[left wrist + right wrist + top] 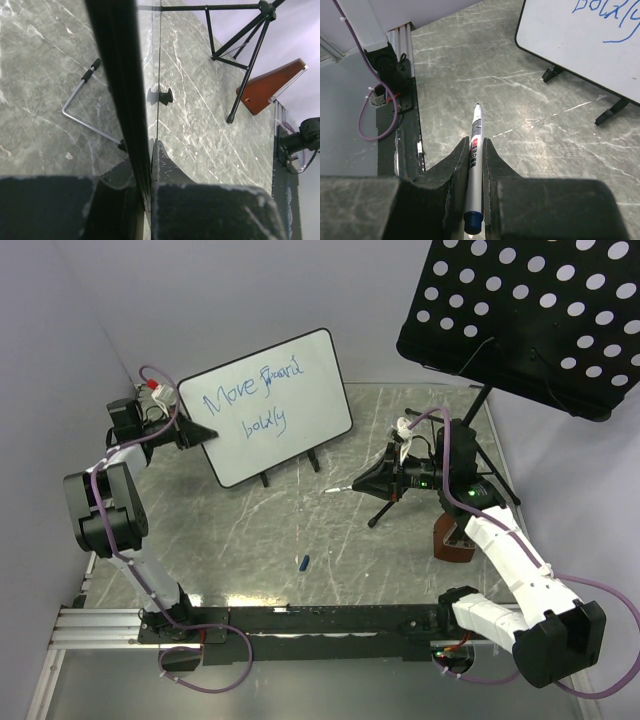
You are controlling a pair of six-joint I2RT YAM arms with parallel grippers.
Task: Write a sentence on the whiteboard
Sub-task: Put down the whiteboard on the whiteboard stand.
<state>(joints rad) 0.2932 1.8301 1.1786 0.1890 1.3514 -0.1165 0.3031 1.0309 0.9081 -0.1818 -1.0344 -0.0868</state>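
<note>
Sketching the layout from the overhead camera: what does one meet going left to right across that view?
The left gripper clamped on the board's edge, whiteboard, right gripper holding the marker, black perforated stand panel.

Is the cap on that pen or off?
Off: the marker in the right gripper shows a bare tip; a blue cap-like piece lies on the table.

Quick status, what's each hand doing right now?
Left hand: closed, clamped on the edge of the whiteboard.
Right hand: closed, holding the marker, tip pointing out past the fingers.
</note>
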